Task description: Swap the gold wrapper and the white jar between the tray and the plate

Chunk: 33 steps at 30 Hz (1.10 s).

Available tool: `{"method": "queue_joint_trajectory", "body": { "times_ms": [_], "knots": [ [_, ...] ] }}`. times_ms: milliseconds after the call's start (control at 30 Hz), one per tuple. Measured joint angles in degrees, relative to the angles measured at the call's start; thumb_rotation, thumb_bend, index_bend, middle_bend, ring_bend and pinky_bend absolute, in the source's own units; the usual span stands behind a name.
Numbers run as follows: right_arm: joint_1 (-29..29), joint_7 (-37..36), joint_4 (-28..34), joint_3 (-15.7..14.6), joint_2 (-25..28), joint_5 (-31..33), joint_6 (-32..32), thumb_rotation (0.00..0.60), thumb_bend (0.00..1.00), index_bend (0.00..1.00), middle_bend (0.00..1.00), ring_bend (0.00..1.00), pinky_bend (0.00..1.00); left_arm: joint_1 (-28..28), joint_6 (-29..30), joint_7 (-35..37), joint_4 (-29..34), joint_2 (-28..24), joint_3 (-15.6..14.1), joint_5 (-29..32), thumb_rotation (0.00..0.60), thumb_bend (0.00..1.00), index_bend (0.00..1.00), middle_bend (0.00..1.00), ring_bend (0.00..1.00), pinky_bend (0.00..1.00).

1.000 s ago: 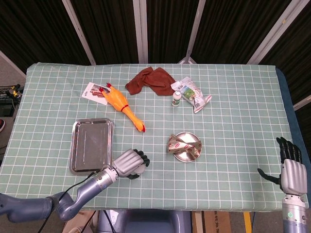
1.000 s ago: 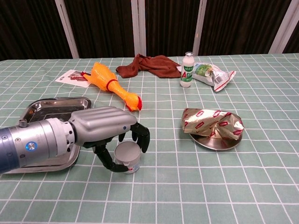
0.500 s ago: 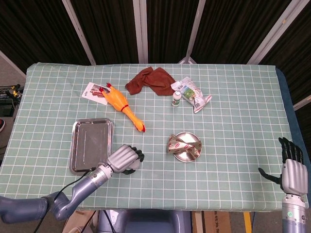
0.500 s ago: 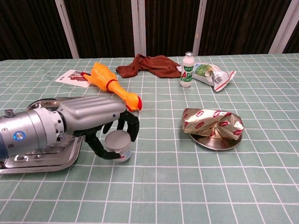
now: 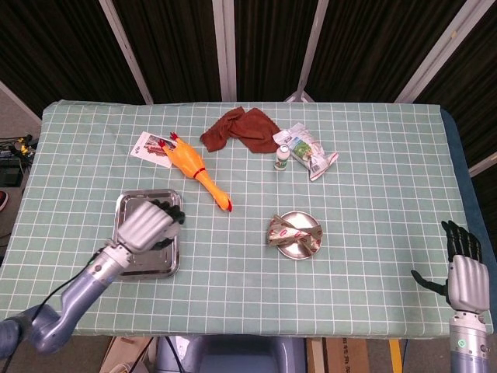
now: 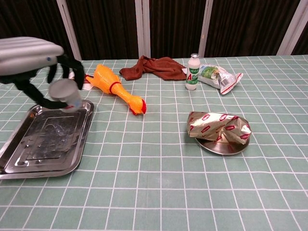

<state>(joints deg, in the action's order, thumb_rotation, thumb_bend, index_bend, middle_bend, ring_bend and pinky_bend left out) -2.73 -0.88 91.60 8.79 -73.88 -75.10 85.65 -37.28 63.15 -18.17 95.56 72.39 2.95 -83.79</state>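
My left hand (image 5: 149, 223) (image 6: 33, 62) holds the white jar (image 6: 65, 94) in the air above the steel tray (image 5: 127, 260) (image 6: 43, 144); in the head view the jar is hidden under the hand. The gold wrapper (image 5: 292, 230) (image 6: 219, 126) lies crumpled on the small round plate (image 5: 298, 249) (image 6: 221, 147) right of centre. My right hand (image 5: 463, 268) is held level at the table's near right corner, fingers apart, holding nothing.
A rubber chicken (image 5: 194, 167) (image 6: 115, 87) lies beyond the tray beside a printed card (image 5: 147, 145). A brown cloth (image 5: 239, 128) (image 6: 153, 67), a small white bottle (image 5: 283, 157) (image 6: 192, 72) and a snack packet (image 5: 311, 152) (image 6: 219, 77) sit at the back.
My left hand has lifted the white jar off the table and carried it left, from beside the tray's corner to above the tray. The right hand has barely moved.
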Motion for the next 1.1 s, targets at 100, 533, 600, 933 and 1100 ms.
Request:
{"method": "queue_joint_trajectory", "body": {
  "times_ms": [100,533,600,933,1100],
  "knots": [
    [-0.06,0.2,-0.09,0.05,-0.2,0.03,-0.11,0.6,0.13,0.09,0.08,0.04,0.0,1.8,0.95,2.72,-1.66,-1.77,-1.31,-0.14,0.6,0.55,0.47,0.52,0.43,0.51],
    [0.14,-0.46,-0.3,0.5,-0.39,0.14,0.09,0.6,0.13,0.09,0.08,0.04,0.0,4.84,-0.25,15.61,-18.83,5.08,-5.17,-2.78,0.6,0.52,0.43,0.42,0.34,0.48],
    [0.2,-0.92,-0.21,0.63,-0.29,0.32,0.0,0.6,0.13,0.09,0.08,0.04,0.0,5.06,-1.05,16.72,-20.96,6.59,-5.61,-3.02,0.6,0.5,0.42,0.36,0.29,0.45],
    [0.38,-1.34,-0.05,0.93,-0.12,0.26,0.25,0.6,0.13,0.09,0.08,0.04,0.0,5.75,-3.21,17.97,-15.56,3.53,-5.43,-1.15,0.6,0.34,0.33,0.12,0.03,0.29],
    [0.62,-0.94,0.6,0.84,0.07,-0.17,0.74,0.6,0.13,0.09,0.08,0.04,0.0,8.69,3.94,17.67,-7.32,-1.72,-4.87,-1.73,0.6,0.34,0.32,0.11,0.03,0.27]
  ]
}}
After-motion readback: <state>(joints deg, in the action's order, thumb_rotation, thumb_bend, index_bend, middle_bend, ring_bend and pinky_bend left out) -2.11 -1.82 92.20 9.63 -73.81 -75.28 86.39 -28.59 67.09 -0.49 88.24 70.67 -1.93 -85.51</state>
